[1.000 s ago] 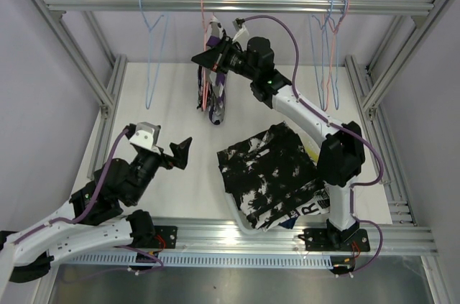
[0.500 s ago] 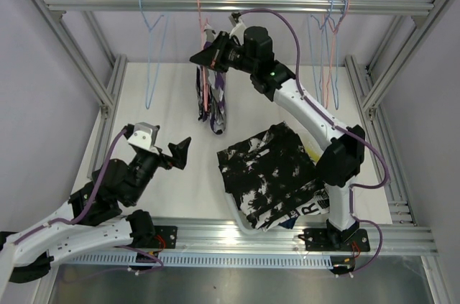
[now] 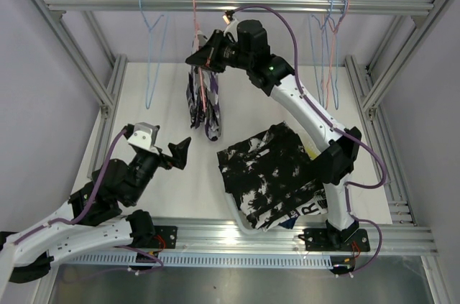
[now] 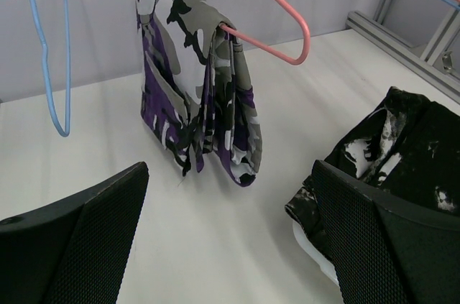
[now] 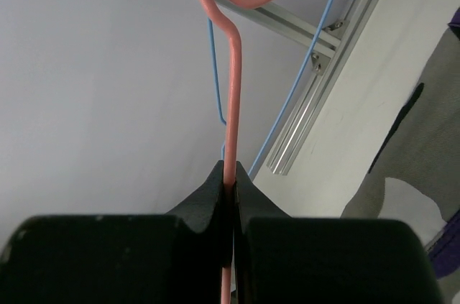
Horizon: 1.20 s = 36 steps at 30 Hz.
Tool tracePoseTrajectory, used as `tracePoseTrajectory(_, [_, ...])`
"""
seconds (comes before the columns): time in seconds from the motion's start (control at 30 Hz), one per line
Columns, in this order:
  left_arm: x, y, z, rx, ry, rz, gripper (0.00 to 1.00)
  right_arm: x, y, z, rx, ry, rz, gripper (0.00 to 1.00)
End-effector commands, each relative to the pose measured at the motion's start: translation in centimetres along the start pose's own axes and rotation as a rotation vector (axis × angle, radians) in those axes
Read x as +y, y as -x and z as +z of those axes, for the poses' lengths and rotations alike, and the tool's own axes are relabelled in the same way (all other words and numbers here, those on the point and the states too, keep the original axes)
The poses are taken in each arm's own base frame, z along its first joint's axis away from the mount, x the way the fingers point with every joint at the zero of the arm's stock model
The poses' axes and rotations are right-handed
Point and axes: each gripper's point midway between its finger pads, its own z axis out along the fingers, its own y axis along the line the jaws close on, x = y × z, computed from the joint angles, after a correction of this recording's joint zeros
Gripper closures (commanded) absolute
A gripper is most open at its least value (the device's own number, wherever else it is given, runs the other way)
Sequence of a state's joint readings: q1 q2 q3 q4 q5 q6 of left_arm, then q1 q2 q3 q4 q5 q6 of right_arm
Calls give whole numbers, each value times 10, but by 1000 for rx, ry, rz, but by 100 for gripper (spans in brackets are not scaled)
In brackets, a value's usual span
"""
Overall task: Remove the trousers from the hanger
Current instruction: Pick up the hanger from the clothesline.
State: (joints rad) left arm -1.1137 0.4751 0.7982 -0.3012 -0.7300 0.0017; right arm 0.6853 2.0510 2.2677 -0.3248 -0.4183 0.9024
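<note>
Right, the white surface (image 3: 172, 103) runs out beneath both arms, and the metal rail (image 3: 287, 5) crosses above the far end, higher than either pincer.

Biggest fabric out there: the black-and-white splatter trousers (image 3: 269, 171), lying in a crumpled heap in a white bin. That's well below the right pincer (image 3: 198, 60) and on the near side of it, beside that arm's lower links. From the left wrist camera, the same heap sits ahead and off to the right, just past the right-hand finger.

Now the one that matters: the purple-white-black patterned trousers (image 3: 203, 106) are on the pink hanger (image 3: 195, 20), folded over its lower bar and hanging straight down. They dangle directly under the right pincer, with the top fold just beneath it. For the left pincer (image 3: 180, 152) they're straight ahead and well apart, framed between its two fingers. Whether the hems touch the surface, I can't tell.

The right pincer is clenched on the pink hanger's wire. The wrist view shows the jaws pressed flat on the straight shaft, below the twisted neck.

To that pincer's left a bare blue hanger (image 3: 153, 52) hangs from the rail. A bunch of blue and pink hangers (image 3: 330, 45) hangs well off to its right.

The left pincer is released, jaws spread wide, gripping nothing, hovering well above the surface.
</note>
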Motion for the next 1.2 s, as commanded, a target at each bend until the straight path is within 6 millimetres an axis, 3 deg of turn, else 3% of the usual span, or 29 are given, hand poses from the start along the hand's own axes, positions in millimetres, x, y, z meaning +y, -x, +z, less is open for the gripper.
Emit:
tracePoseTrajectory(0.0, [5, 6, -1, -20, 16, -3, 1, 128, 84, -59, -306, 335, -278, 100])
tracePoseTrajectory(0.33, [3, 5, 1, -17, 13, 2, 1, 156, 97, -93, -354, 343, -325, 100])
tracePoseTrajectory(0.83, [2, 2, 3, -5, 14, 14, 1, 177, 121, -145, -430, 343, -379, 100])
tracePoseTrajectory(1.03, [3, 0, 4, -1, 29, 22, 1, 173, 133, -157, -503, 280, -412, 100])
tracePoseTrajectory(1.07, [3, 0, 4, 1, 32, 26, 1, 183, 136, -168, -540, 294, -436, 100])
tracePoseTrajectory(1.1, [4, -1, 5, 4, 35, 29, 0, 169, 136, -160, -542, 263, -444, 100])
tracePoseTrajectory(1.17, [4, -1, 5, 3, 34, 30, 1, 169, 141, -163, -579, 246, -459, 100])
